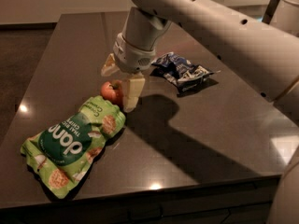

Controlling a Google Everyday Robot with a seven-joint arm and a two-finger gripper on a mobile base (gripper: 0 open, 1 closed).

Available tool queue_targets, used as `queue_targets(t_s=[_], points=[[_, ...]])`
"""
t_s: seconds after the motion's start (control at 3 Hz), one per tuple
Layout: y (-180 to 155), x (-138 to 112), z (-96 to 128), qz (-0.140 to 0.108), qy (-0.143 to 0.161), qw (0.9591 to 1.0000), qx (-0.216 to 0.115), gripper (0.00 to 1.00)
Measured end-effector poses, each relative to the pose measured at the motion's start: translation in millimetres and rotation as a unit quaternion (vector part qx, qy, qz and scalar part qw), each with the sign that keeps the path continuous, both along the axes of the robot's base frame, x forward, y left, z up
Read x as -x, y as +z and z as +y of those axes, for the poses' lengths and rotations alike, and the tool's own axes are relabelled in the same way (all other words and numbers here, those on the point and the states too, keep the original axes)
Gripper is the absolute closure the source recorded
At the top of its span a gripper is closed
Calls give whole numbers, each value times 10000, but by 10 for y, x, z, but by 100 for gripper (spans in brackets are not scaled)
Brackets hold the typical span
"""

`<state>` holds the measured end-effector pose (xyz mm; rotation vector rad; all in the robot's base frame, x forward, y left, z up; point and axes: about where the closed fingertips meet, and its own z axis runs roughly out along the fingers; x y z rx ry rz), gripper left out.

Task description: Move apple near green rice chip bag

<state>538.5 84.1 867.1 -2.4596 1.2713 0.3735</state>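
The apple [111,91], small and red-orange, sits on the dark table [210,125] right at the top edge of the green rice chip bag [74,146], which lies flat at the front left. My gripper [118,89] hangs over the apple with its fingers spread. One finger [132,93] stands down on the apple's right side and the other [109,68] is above and to its left. The apple rests on the table between them and is not squeezed.
A smaller dark blue and white snack bag [181,72] lies to the right of the gripper. My arm [219,27] reaches in from the upper right and casts a wide shadow across the table's middle. The table's front edge [154,192] runs close below the green bag.
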Motion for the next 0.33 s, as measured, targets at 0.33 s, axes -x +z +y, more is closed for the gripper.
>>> queue_targets(t_s=[0.33], points=[[0, 0, 0, 0, 0, 10000, 0, 0]])
